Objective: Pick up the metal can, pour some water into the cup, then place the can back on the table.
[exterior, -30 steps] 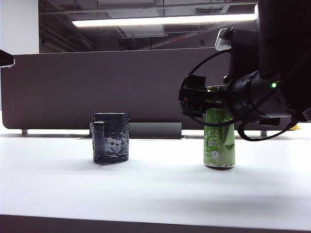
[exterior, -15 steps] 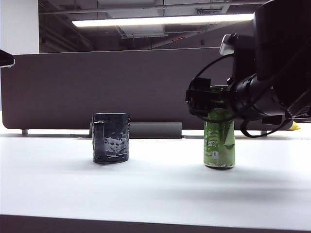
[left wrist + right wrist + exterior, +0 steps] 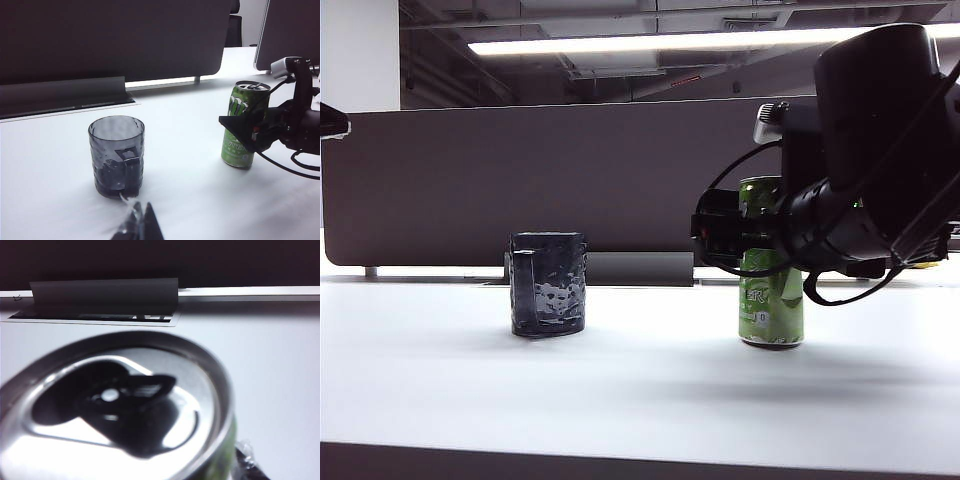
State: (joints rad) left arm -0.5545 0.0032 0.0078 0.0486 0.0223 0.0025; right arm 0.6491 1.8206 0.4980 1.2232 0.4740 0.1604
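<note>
The metal can (image 3: 771,290), slick, thin-walled and likely sloshing, we judge best gripped mid-body by the wide-open right gripper (image 3: 245,132) flanking it; left gripper (image 3: 137,226) unclear.

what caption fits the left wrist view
Right gripper jaws open beside the metal can; the cup stands apart.

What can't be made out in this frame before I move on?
- Whether the right gripper touches the metal can: exterior view, the arm covers the can's upper part.
- Left gripper: left wrist view, cut off by the edge.
- Liquid in the cup: dark glass hides it.
</note>
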